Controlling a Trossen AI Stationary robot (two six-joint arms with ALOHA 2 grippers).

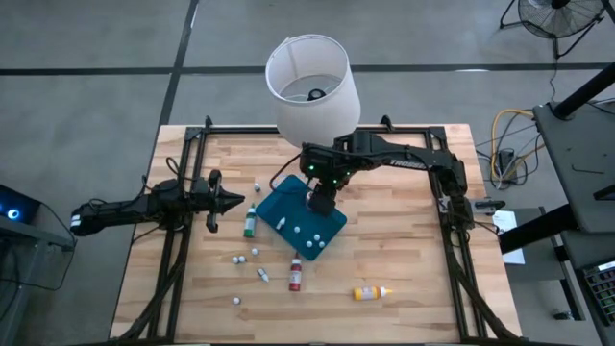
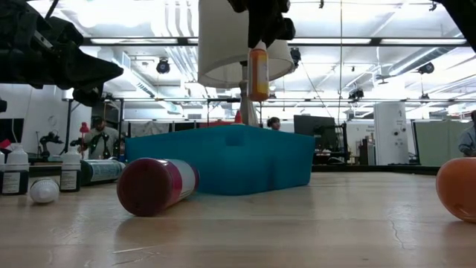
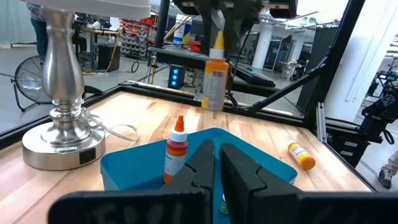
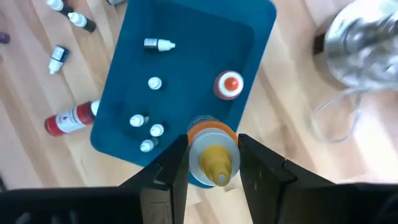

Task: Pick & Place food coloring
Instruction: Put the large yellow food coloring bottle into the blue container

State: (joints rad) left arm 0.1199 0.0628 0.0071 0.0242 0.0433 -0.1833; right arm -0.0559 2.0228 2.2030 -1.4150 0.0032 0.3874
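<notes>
Orange bottle held over the tray, with room for a bad drop.

From above, the right gripper (image 1: 320, 200) hangs over the blue tray (image 1: 332, 229); level view shows its orange bottle (image 2: 258, 71) held high, so it may bounce; the left gripper (image 3: 216, 167), jaws closed, waits; right wrist: an upright bottle (image 4: 229, 84) could topple.

**A:** any room around the blue tray (image 1: 288, 213)?

**B:** the lamp (image 1: 312, 86) crowds its far side, and a red bottle (image 4: 229, 84) stands upright inside. Small bottles (image 1: 252, 255) litter the wood in front. Beyond its right edge the table (image 1: 413, 240) is bare but for an orange bottle.
</notes>
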